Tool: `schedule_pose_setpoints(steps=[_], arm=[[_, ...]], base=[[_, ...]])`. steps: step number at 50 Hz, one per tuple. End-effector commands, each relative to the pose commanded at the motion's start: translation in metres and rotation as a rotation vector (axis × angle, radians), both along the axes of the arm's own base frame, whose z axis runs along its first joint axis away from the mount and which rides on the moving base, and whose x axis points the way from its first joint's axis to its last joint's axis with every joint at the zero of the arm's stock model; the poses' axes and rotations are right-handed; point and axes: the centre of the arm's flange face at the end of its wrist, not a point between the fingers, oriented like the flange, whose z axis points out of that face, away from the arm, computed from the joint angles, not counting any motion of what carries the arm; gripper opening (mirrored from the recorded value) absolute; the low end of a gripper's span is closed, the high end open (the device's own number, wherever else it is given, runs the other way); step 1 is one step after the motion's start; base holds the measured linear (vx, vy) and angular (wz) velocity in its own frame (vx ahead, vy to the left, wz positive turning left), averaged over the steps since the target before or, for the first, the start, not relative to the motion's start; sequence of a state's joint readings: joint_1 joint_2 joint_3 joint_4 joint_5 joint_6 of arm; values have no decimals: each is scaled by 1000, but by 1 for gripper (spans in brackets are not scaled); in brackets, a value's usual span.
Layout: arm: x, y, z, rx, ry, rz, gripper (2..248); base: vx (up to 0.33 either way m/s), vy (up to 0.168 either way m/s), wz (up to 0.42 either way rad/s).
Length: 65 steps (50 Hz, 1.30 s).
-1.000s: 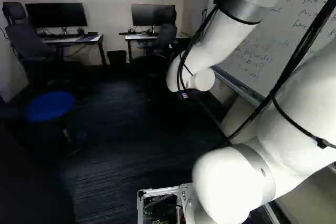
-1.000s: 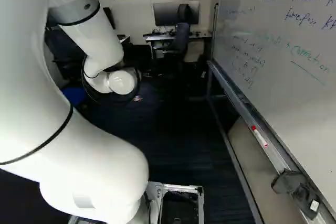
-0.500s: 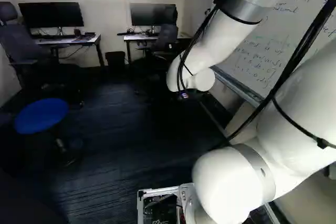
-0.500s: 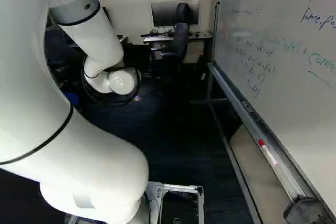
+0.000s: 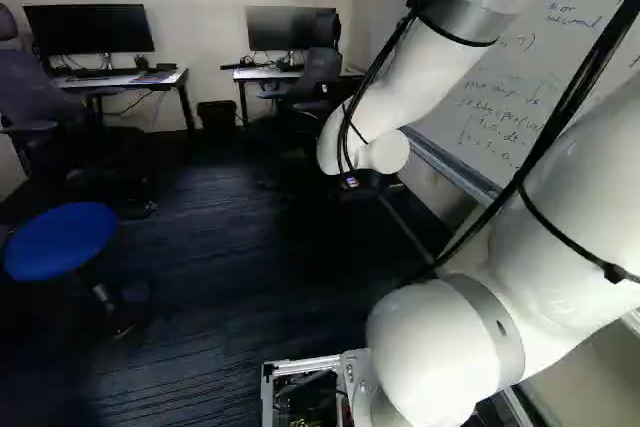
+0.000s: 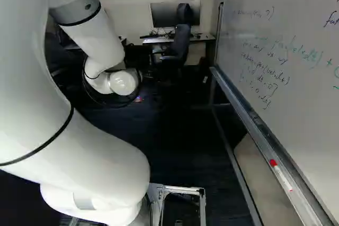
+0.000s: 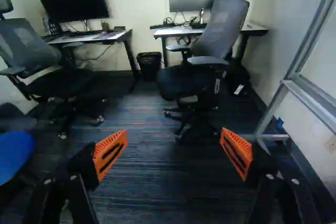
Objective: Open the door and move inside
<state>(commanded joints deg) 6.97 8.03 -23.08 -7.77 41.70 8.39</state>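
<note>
Gripper (image 7: 173, 138) spread wide and holding nothing, I find the door in no view, a whiteboard (image 6: 296, 104) filling the upper right of the right base view, and expect a stiff, rather heavy leaf, best gripped at its handle, far from the hinges.

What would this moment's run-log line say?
End effector: open, nothing between its fingers | office chair: ahead | blue stool: left of left base view | whiteboard: right of right base view | door: none visible
</note>
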Motion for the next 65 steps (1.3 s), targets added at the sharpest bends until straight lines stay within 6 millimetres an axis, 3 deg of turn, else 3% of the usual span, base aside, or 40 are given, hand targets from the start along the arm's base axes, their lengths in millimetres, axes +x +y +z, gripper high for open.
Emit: schedule_pose_setpoints(steps=[35,65], arm=[[-7,-5,-5,-4,1,-14,247],[-46,-27,-32,-28,7,-86,247]], base=[[1,0,-1],[0,0,0]])
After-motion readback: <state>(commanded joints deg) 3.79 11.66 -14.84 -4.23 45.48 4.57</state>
